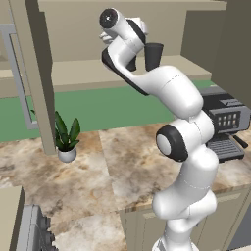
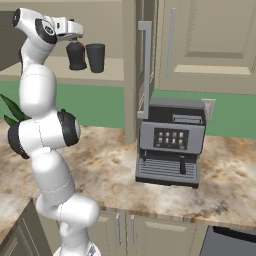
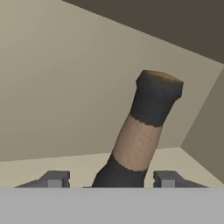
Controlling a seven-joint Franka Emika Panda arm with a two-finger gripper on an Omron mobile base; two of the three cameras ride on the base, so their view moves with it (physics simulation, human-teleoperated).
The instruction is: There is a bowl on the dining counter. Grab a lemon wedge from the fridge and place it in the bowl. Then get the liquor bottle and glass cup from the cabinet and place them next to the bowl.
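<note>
The robot's white arm reaches up high into the open cabinet [image 2: 115, 70] on the wall. On the plain beige shelf inside stand two dark things, side by side. One is the liquor bottle [image 2: 76, 55], dark with a round body. The other is the glass cup [image 2: 95, 58], a small dark tumbler with straight sides. The cup stands just beside the bottle, on the side nearer the coffee machine.

The claw [image 2: 75, 37] is up at the top of the bottle. From the hand, the bottle's neck [image 3: 146, 127] leans up between the two dark finger tips [image 3: 54, 178], with a dark cap on top and a tan band below it. There is a small gap on each side between the tips and the bottle. So the claw is partly open around the bottle, and I cannot tell if it presses on it yet. The bottle stands on the shelf.

From the left side, the cup [image 1: 153, 56] peeks out just behind the arm.

Below the cabinet is the marble desk [image 2: 110, 170]. A black and silver coffee machine [image 2: 170, 142] sits on it, near the open cabinet door. A small green plant [image 1: 66, 137] in a white pot sits on the desk too, well apart from the coffee machine.
</note>
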